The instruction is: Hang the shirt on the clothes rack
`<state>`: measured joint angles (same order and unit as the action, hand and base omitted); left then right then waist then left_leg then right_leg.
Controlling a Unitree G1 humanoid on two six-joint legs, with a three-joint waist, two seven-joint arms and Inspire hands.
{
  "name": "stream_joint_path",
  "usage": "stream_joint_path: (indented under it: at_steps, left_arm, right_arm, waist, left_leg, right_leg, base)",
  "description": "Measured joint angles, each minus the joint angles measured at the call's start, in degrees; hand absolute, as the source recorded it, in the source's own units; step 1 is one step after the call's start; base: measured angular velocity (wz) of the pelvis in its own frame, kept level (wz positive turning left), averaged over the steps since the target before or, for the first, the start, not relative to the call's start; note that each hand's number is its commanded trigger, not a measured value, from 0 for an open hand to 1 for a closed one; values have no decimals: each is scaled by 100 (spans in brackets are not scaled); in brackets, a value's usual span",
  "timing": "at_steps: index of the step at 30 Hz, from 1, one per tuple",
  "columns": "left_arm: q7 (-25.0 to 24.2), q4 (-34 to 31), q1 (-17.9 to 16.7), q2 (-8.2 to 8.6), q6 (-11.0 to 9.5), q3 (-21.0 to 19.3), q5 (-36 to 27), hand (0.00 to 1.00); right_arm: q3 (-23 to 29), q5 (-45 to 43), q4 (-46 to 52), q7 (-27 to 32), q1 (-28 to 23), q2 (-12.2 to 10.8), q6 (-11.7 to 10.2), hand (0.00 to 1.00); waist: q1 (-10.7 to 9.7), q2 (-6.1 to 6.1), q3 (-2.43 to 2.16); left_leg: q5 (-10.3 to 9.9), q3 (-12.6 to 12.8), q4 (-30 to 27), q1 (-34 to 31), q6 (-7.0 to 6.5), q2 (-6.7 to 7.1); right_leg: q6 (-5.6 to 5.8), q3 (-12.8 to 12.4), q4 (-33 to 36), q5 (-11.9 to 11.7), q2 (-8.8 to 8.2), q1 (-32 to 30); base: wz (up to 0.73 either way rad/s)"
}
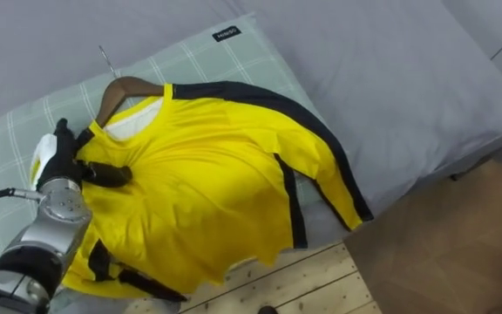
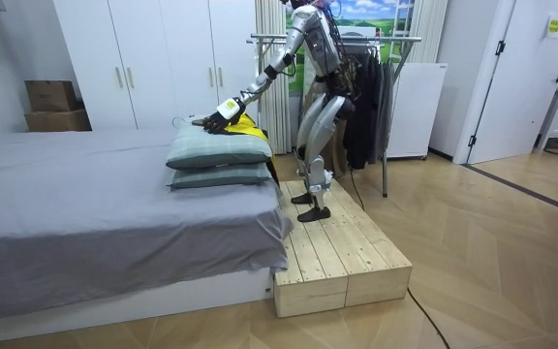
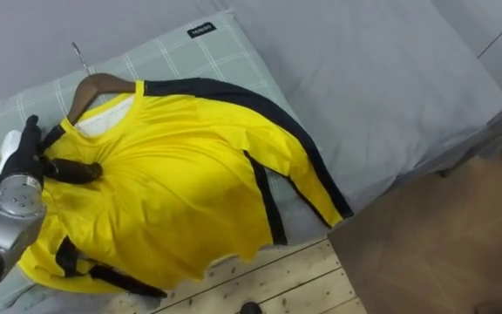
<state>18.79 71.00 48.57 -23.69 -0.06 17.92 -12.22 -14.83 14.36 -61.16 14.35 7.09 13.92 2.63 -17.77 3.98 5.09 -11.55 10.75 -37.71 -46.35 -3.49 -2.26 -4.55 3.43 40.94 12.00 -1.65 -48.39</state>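
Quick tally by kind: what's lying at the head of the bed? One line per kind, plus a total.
Shirts: 1, the yellow shirt with black trim
Hangers: 1, the wooden hanger in the shirt's collar
Pillows: 2, the top pillow under the shirt, stacked on the lower pillow
Total: 4

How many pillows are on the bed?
2. One checked pillow lies on top, under the yellow shirt; the other pillow is stacked right beneath it.
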Motion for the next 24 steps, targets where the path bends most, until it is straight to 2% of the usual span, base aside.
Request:
stream_joint_path:
  at_steps: [8,16,21,24]
  left_arm:
    - [-164,9,38,-27,2,0,-319,0]
    - [-308,8,112,-88,-2,22,-488,0]
    - [-426,16,116,-89,-1,25,-477,0]
    - [-527,20,116,-148,2,27,-259,0]
  right_arm:
    - [-83,106,59,24,-1,-3,117,0]
    - [-137,109,55,123,-12,-5,115,0]
    - [-147,160,83,143,-17,-5,111,0]
    - [-142,100,112,155,-17,-5,112,0]
  waist:
    - [-32,-40,-2]
    - [-82,-87,-6]
    - [-74,-86,-7]
    - [-74,-86,-6]
  left_leg:
    - [0,-5,-4,-8,-1,11]
    - [5,-95,6,-46,-9,78]
    - [7,-115,5,0,-13,94]
    - [6,-134,-2,-10,-13,93]
  right_leg:
    - [4,2,2,2,-14,0]
    - [21,56,-17,11,-44,3]
    - [28,64,-17,15,-55,62]
    - [28,82,-28,15,-54,67]
  base:
    - [0]
    - [4]
    - [2]
    - [0]
